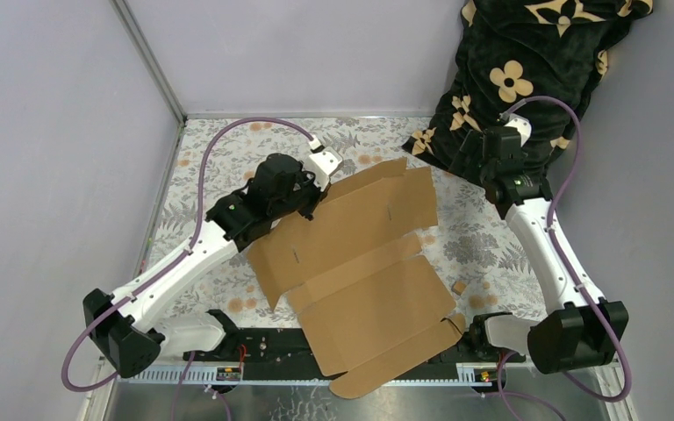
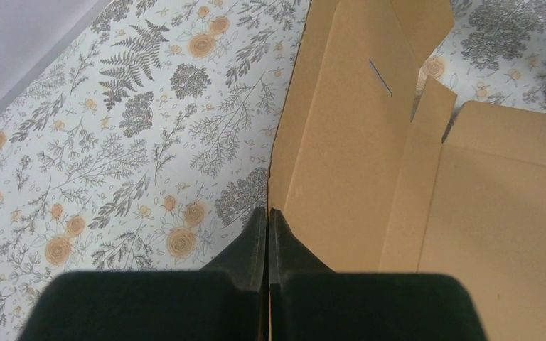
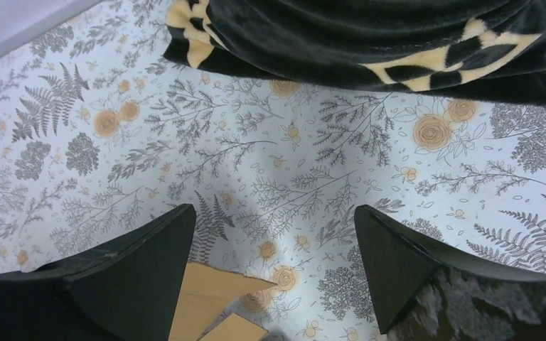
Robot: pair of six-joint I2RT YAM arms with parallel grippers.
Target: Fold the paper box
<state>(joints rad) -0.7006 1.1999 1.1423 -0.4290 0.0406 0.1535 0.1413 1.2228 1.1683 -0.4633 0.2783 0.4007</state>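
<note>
Paper box (image 1: 360, 263) lies unfolded and mostly flat on the floral counter (image 1: 211, 158), running from the centre down toward 6 o'clock in the top view, its near flap overhanging the counter edge above the arm bases. Two short slits show in the panels. Left pincer (image 2: 267, 213) sits at the box's 10 o'clock edge and is clenched on it: in the left wrist view the black fingers (image 2: 245, 245) meet with the cardboard edge pinched between them, and that panel tilts up off the counter. Right pincer (image 3: 276, 209) is released, jaws spread wide, nothing between them, hanging over bare counter at about 2 o'clock, well apart from the main sheet; only a cardboard corner shows low in its view. Black blanket with beige flowers (image 1: 535, 70) is heaped at 1 o'clock, just beside the right pincer. A small cardboard scrap (image 1: 459, 287) lies at the box's 3 o'clock side.
</note>
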